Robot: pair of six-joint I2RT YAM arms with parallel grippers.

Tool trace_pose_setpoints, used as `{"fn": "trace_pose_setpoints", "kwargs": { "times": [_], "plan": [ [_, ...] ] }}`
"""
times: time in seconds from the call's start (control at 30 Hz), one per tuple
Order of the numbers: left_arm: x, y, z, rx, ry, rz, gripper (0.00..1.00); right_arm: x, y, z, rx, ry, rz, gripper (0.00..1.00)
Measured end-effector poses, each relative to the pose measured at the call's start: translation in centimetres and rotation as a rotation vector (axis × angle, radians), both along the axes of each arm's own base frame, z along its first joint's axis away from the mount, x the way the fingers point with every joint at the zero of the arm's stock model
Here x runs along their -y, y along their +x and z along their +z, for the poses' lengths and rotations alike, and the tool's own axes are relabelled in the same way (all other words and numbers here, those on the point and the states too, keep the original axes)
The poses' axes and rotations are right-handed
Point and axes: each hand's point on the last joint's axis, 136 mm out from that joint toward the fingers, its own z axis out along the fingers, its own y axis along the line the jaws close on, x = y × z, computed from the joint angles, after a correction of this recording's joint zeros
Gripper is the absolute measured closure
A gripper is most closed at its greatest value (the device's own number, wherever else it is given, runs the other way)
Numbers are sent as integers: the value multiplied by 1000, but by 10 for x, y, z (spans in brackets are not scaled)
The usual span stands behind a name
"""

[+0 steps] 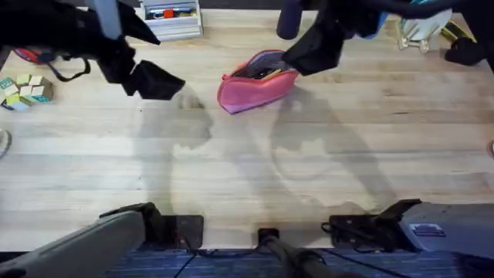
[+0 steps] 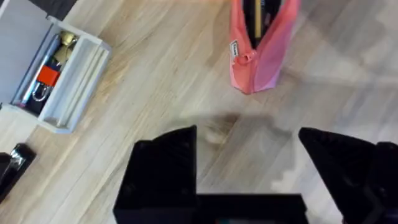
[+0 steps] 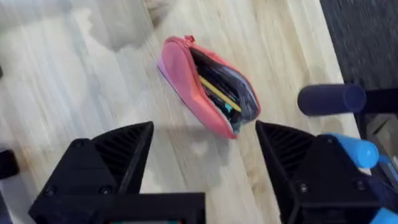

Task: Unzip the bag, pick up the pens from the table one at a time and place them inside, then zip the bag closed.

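Observation:
The pink bag (image 1: 255,83) lies unzipped on the table (image 1: 255,170), its mouth gaping. Pens (image 3: 219,93) show inside it, one yellow-tan among darker ones. My left gripper (image 1: 158,81) hovers to the bag's left, open, with nothing between its black fingers (image 2: 165,165); the bag (image 2: 260,46) lies a little beyond them. My right gripper (image 1: 316,50) hangs above the bag's right end, open and empty, its fingers (image 3: 118,155) spread on either side of the bag (image 3: 202,87) below.
A grey organiser tray (image 1: 174,19) with small items stands at the back, left of centre; it also shows in the left wrist view (image 2: 53,74). Coloured blocks (image 1: 25,90) sit at the far left. A yellow-white item (image 1: 424,29) lies at the back right.

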Motion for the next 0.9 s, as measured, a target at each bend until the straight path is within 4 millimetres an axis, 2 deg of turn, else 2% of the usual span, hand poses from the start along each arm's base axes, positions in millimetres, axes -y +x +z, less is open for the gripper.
{"fn": "trace_pose_setpoints", "kwargs": {
  "times": [0.2,0.37,0.5,0.9],
  "plan": [
    [-9,2,-12,12,-27,-84,6,-22,2,-6,4,6,48,5],
    [-7,6,-26,6,-43,-164,6,-38,7,-13,3,12,71,5],
    [-6,12,-43,-18,-59,-211,7,-51,9,-11,5,46,58,5],
    [4,28,-100,-164,-244,-257,7,-61,4,-10,-28,82,35,6]
  ]
}}
